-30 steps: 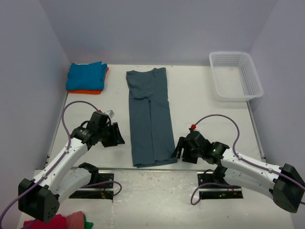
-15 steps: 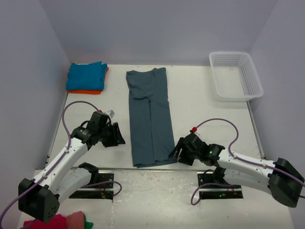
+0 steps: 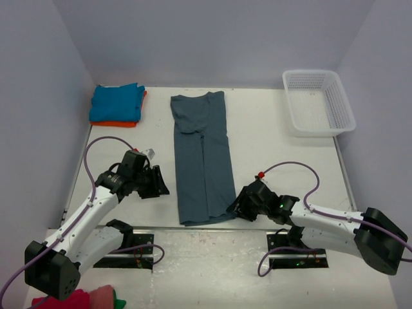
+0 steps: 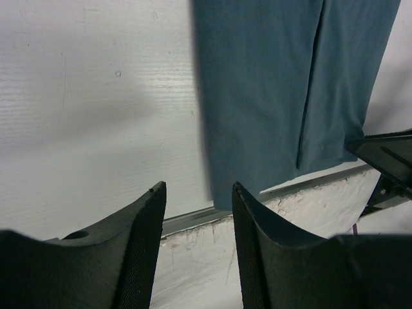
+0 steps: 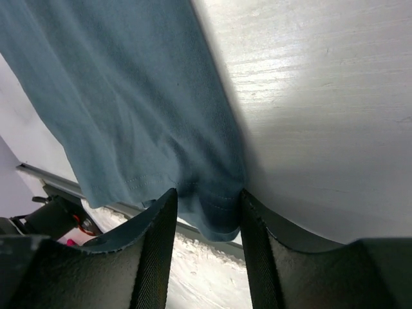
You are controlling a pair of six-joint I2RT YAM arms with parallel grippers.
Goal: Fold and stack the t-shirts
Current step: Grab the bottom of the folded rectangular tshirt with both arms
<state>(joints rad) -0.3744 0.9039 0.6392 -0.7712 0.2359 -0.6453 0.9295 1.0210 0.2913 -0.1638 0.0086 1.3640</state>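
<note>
The slate-blue t-shirt (image 3: 202, 156) lies folded into a long strip down the table's middle, its hem at the near edge. The turquoise t-shirt (image 3: 116, 102) lies folded on the orange t-shirt (image 3: 120, 123) at the back left. My left gripper (image 3: 161, 184) is open and empty, just left of the strip's near part; the shirt's near left corner shows ahead of it (image 4: 277, 109). My right gripper (image 3: 234, 206) is open, its jaws either side of the strip's near right corner (image 5: 215, 212).
A white mesh basket (image 3: 318, 101) stands at the back right. A metal rail (image 4: 193, 219) runs along the table's near edge. Red and pink cloth (image 3: 84, 300) lies below the left arm's base.
My right gripper has slid left to the shirt's near right corner. The left arm has barely moved.
</note>
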